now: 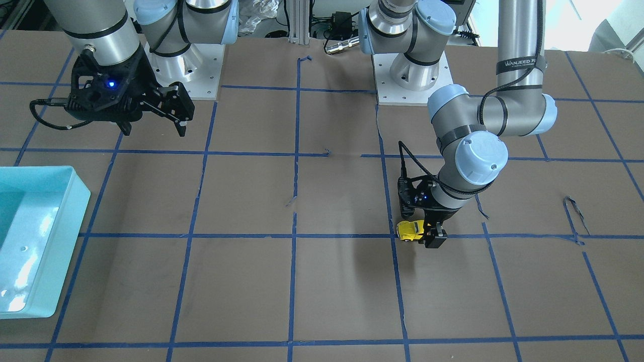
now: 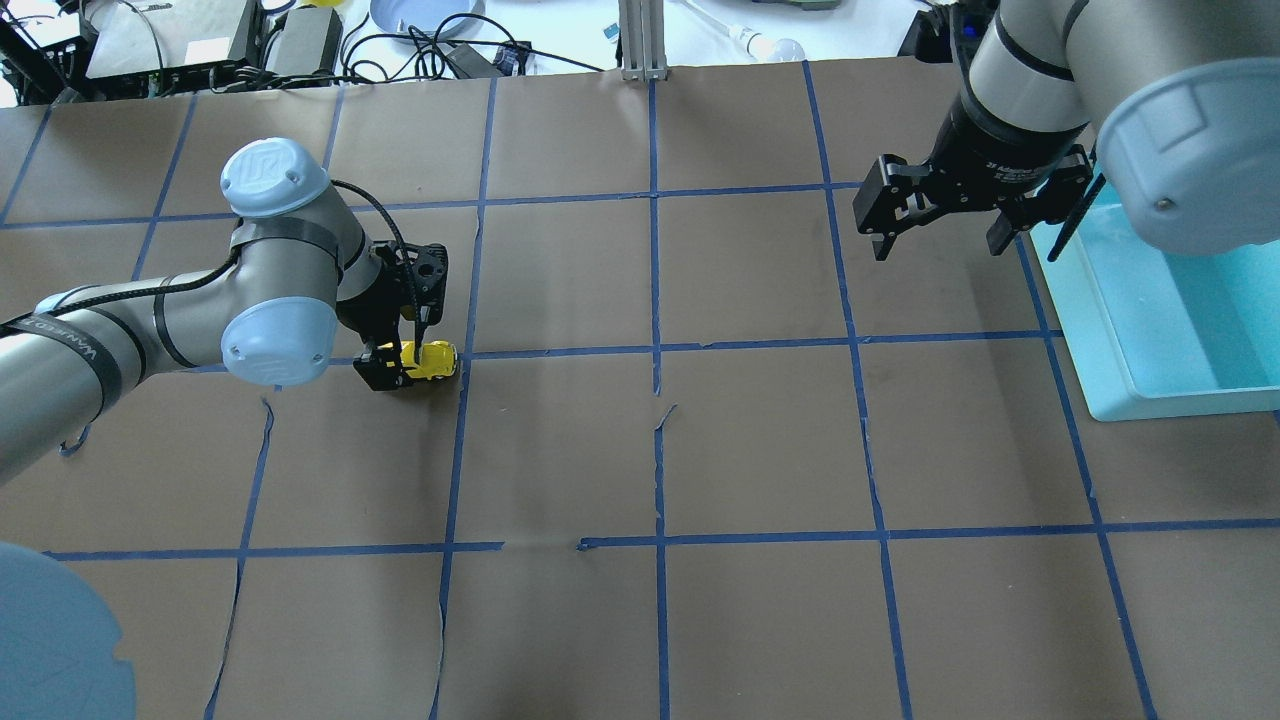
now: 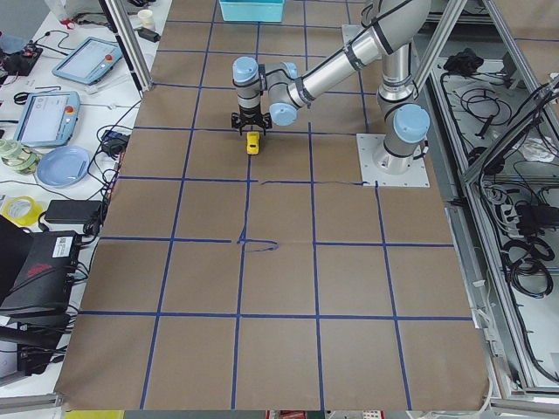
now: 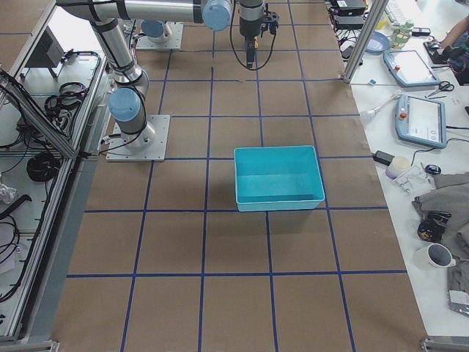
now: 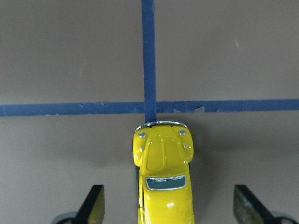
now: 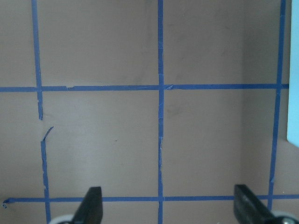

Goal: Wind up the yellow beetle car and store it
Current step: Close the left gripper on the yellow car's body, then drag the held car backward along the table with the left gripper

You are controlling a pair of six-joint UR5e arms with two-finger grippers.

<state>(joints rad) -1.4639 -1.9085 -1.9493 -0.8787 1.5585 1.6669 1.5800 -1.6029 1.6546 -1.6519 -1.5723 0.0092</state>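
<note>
Brown kraft paper, creased and gridded with blue tape [image 2: 655,250], covers the table [image 2: 760,450]. Seen from overhead, the yellow beetle car [image 5: 163,158] sits at nine o'clock on a tape crossing, glossy and rounded, its chrome bumper touching the tape. The left gripper [image 5: 170,207] hangs low over it, matte black fingers [image 5: 96,205] spread wide on either flank, clear of the body. At two o'clock the right gripper [image 2: 940,240] hovers, spread wide and empty, beside a smooth rectangular teal bin [image 2: 1180,400] at three o'clock.

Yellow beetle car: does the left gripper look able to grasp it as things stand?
Probably yes: the open left gripper straddles the yellow beetle car, its fingers on either side, with nothing between them and the car.
</note>
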